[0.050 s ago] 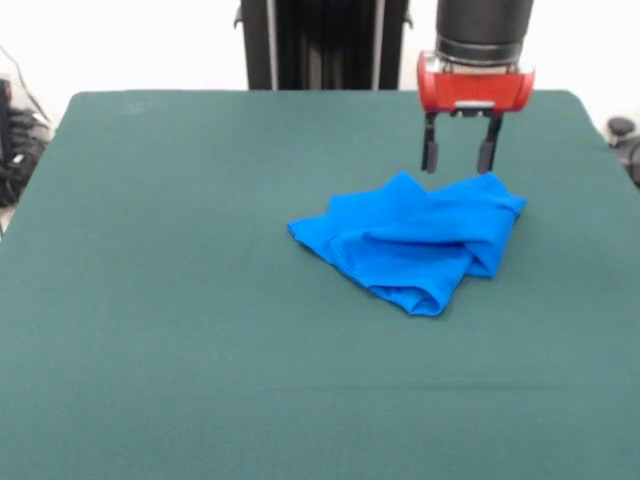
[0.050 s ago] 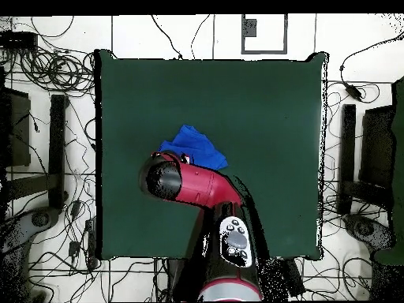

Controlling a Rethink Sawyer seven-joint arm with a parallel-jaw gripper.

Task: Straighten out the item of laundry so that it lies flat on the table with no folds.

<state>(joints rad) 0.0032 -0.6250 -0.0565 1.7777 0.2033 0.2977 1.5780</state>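
Robotics lab, green-topped table on white floor, tangled cables, black equipment stands

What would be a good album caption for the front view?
Open gripper at the far edge of a crumpled blue T-shirt on a green table.

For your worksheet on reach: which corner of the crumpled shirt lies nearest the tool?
The peak on the blue T-shirt, by the open tool; the other corners point away.

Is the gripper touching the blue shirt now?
Cannot tell. In the front view the open gripper stands just behind the shirt; no plain gap or contact shows.
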